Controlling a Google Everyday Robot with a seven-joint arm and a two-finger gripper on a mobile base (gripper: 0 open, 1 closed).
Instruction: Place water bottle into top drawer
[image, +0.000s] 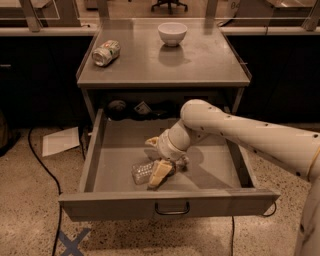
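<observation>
water bottle (142, 171) is lying on its side on the floor of the top drawer (100, 202), left of centre, nearer the front panel than the back. Clear crinkled body shows to the left of the gripper; its other end shows to the right.

gripper (153, 161) is down inside the drawer, right over the bottle. Its fingers stand spread apart: the near finger (159, 174) lies across the bottle, the far one sits toward the back, clear of it. So not clamped. Can't tell whether the near one actually touches the bottle.

arm (240, 135) comes in from the right, over the drawer's right wall, elbow above the drawer's right half.

Drawer is pulled far out, loop handle (172, 208) centred on the front panel.

Behind the drawer, in the cabinet opening: dark clutter (145, 107), can't identify it.

On the cabinet top (200, 65): dented soda can (106, 52) on its side at the left edge, white bowl (172, 33) upright at back centre, well apart.

Floor: sheet of paper (60, 141) left of the cabinet, black cable (42, 167) beside it, blue tape cross (72, 242) at front left.
</observation>
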